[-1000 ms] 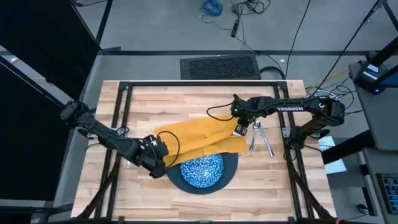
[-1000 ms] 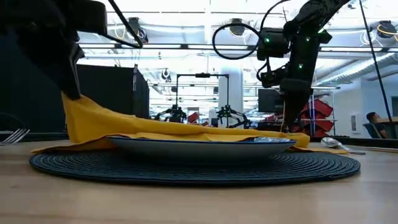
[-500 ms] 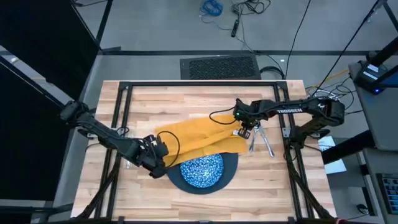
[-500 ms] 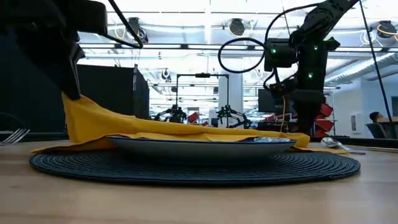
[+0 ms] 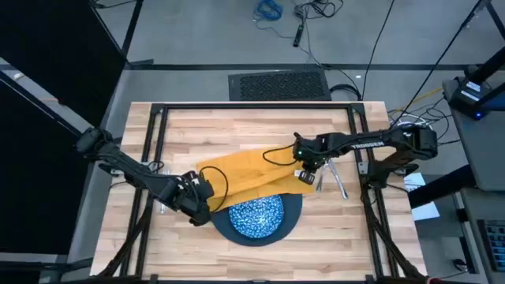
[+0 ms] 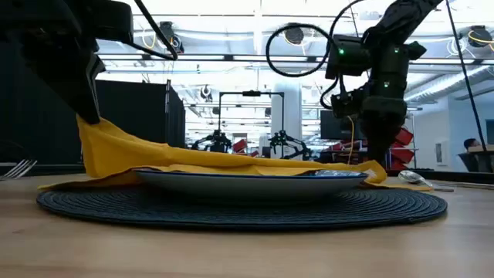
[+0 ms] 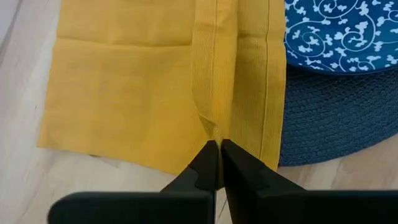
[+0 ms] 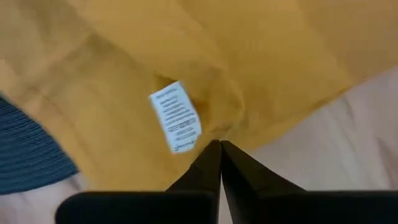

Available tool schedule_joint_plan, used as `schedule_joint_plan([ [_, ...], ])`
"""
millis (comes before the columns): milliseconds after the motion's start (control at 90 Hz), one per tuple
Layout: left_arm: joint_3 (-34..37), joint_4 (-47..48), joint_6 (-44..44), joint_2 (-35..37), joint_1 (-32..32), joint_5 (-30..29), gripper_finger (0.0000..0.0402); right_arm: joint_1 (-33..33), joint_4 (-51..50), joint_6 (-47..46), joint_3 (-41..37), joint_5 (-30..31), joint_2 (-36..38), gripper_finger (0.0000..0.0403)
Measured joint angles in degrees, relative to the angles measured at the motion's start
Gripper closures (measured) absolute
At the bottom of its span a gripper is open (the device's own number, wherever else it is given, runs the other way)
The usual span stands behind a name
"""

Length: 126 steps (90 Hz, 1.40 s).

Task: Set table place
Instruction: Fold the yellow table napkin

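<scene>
Hidden: napkin (image 5: pixel 251 174) is covering the far edge of the dark round mat (image 5: pixel 293 214) and speckled dish (image 5: pixel 256 215).
Left pincer (image 7: pixel 218 147): pinching the napkin's near-left fold, lifting it off the worktop (image 5: pixel 189 126).
Right pincer (image 8: pixel 218 146): closing on the napkin's right edge, beside cutlery (image 5: pixel 336 178).
Label: white tag (image 8: pixel 176 117) is showing, print unreadable.

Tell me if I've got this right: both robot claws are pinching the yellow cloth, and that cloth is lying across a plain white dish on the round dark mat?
Nearly. The dish isn't plain white: the left wrist view shows it blue with a white swirl pattern. The rest holds: the left gripper and the right gripper are each closed on the yellow cloth, which drapes over the dish's edge on the round dark mat.
</scene>
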State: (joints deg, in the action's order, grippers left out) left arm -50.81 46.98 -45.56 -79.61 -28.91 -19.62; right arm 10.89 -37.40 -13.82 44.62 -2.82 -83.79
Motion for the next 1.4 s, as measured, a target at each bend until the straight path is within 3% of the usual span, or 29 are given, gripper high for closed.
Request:
schedule_joint_plan([
  [444, 0.0, 0.7, 1.1, 0.0, -0.6, 2.0, 0.0402, -8.7, 1.2, -4.2, 0.0, -4.8, 0.0, 0.0403],
  [844, 0.0, 1.5, 1.0, 0.0, -1.5, 2.6, 0.0402, -10.6, -10.2, -6.3, 0.1, -4.5, 0.0, 0.0403],
  [933, 0.0, 1.4, 1.0, 0.0, -1.5, 2.6, 0.0402, -10.6, -10.8, -6.4, 0.1, -1.7, 0.0, 0.0403],
  [1044, 0.0, 1.0, 1.4, 0.0, -1.5, 2.6, 0.0402, -10.6, -7.7, -6.3, 0.1, 0.5, 0.3, 0.0403],
  [1233, 0.0, 0.9, 1.3, 0.0, -1.5, 2.6, 0.0402, -10.7, -0.3, -5.7, 0.1, -4.7, 0.8, 0.0403],
  [1400, 0.0, 0.0, 1.5, 0.0, -1.5, 2.6, 0.0402, -11.1, 0.6, -7.0, 0.1, -4.8, 0.9, 0.0403],
])
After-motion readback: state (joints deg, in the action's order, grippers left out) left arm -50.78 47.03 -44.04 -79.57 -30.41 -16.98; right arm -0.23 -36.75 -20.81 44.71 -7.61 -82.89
